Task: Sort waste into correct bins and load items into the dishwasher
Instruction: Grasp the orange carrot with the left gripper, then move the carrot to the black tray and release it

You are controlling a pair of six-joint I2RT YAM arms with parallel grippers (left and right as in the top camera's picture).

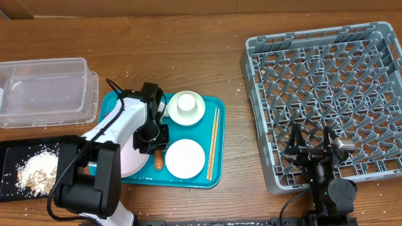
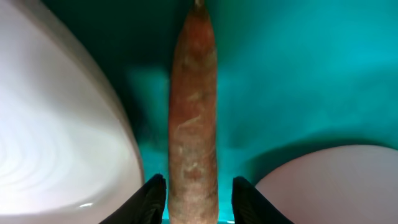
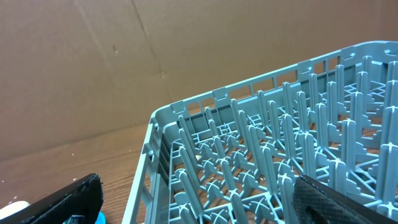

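In the overhead view my left arm (image 1: 122, 122) is covering most of the pink plate (image 1: 135, 164) and all but an orange stub of the carrot (image 1: 159, 161). The black tray (image 1: 9, 149) is running off the left edge. In my left wrist view the carrot's ends are being cut off top and bottom. My left fingers (image 2: 152, 199) are showing only as tips. My right fingers (image 3: 68, 196) are being clipped at the bottom edge.

— What's sitting on the table (image 1: 188, 56)?
— Wood top. Left: clear tub (image 1: 44, 63), black tray (image 1: 12, 150) nearer me. Centre: teal tray (image 1: 213, 100). Right: grey rack (image 1: 314, 81). Few white specks (image 1: 242, 91).
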